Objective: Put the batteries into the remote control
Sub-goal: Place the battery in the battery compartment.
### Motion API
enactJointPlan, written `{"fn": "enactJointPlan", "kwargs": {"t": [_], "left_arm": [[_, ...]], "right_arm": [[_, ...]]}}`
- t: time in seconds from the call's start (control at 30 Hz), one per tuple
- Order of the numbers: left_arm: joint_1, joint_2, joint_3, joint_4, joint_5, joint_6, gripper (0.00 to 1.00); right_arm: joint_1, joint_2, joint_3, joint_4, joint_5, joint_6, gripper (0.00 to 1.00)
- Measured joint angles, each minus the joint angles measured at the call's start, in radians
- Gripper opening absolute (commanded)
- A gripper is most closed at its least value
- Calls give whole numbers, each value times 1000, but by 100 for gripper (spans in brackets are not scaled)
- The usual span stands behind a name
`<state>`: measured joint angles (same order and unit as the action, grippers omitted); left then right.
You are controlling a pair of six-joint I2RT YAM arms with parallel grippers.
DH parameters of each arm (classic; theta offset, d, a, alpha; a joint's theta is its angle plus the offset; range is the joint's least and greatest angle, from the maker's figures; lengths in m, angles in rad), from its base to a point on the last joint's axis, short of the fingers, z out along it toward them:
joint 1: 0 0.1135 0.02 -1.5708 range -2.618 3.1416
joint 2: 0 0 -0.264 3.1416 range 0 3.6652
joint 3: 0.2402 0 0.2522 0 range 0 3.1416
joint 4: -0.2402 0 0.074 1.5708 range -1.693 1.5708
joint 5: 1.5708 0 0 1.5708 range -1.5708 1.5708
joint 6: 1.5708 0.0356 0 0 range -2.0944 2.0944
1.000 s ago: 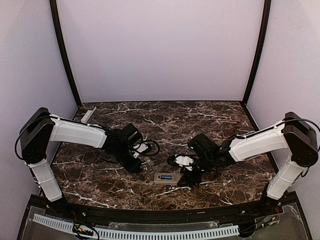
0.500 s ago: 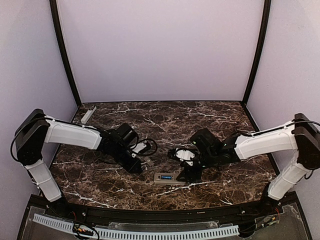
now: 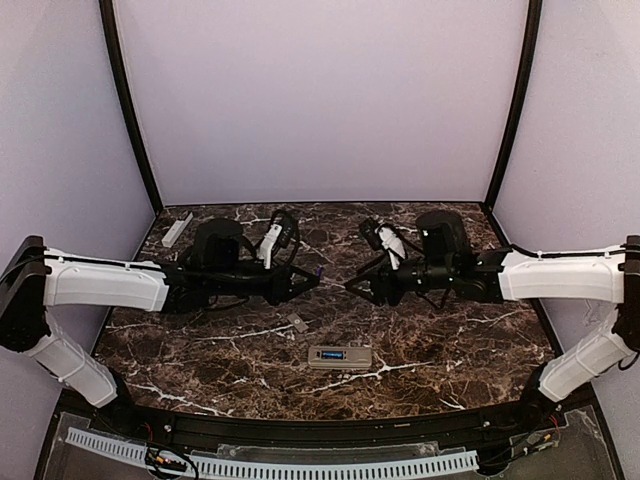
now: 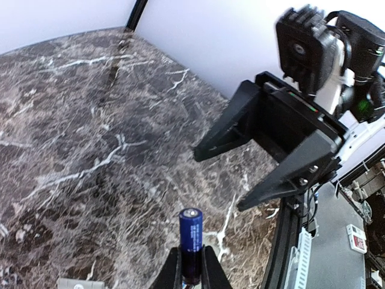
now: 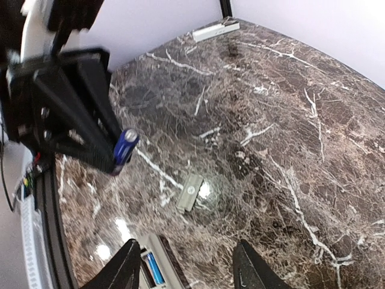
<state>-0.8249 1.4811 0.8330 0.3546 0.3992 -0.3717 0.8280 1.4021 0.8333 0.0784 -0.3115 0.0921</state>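
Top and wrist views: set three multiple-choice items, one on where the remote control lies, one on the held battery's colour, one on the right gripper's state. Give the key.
1. The remote control lies:
A) in the far left corner
B) on the table near its front edge, in the middle
C) against the right wall

2. The battery in the left gripper is:
A) red
B) green
C) blue

3. The right gripper is:
A) open and empty
B) shut on a battery
C) shut on the remote control

Key: B, the top view shows it front and centre; C, the left wrist view shows a blue cylinder; A, its jaws stand apart with nothing between them.
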Motion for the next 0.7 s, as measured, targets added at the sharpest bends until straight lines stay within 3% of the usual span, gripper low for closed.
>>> {"fn": "enactJointPlan", "kwargs": {"t": [0.37,0.7], "left_arm": [[-45,15,-123,396,-27,-103,0],[-77,40,-130,533,-46,-123,0]], "right_arm": [[-58,41,11,276,-191,286,36],[-60,74,-7,448,-341,425,32]]}}
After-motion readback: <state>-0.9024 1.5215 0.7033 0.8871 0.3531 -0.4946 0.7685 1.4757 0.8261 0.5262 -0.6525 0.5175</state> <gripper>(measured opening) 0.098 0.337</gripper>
